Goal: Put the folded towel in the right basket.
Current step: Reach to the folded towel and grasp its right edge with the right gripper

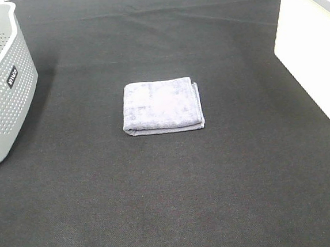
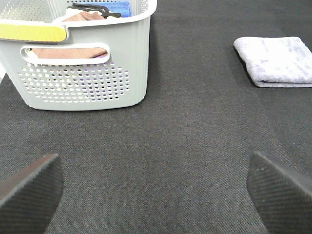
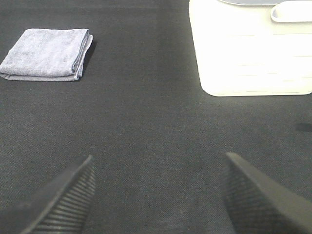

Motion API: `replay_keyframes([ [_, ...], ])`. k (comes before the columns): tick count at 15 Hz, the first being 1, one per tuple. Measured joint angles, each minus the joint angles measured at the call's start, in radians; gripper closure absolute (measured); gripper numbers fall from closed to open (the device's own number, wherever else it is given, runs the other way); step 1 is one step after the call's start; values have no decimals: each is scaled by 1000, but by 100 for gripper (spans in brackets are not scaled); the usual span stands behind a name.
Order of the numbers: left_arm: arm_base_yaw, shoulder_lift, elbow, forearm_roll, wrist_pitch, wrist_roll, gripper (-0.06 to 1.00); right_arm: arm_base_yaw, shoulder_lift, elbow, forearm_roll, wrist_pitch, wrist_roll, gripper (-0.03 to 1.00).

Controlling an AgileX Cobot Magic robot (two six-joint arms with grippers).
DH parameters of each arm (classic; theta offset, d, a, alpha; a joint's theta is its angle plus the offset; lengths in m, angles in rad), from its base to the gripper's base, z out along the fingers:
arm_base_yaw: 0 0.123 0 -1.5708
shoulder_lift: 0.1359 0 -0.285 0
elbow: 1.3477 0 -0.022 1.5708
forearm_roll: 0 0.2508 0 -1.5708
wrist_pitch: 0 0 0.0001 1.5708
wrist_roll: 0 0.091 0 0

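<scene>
One folded lilac-grey towel (image 1: 162, 106) lies flat on the dark surface (image 1: 172, 209), well apart from the white basket (image 1: 315, 52), on that basket's left in the high view. Beyond the towel, farther again from the white basket, stands one grey basket (image 1: 3, 91), making two baskets. There are two hands: the left hand (image 2: 155, 170) gapes wide and the right hand (image 3: 159, 165) is part open, both holding nothing. The towel looks soft, light and limp; pinching all layers together at the edge facing the white basket should likely keep it folded
</scene>
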Motion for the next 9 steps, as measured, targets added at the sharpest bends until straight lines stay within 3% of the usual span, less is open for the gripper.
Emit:
replay_keyframes([
  [9,0,0,0,0,0,0,-2,0,0,0,0,0,0,28],
])
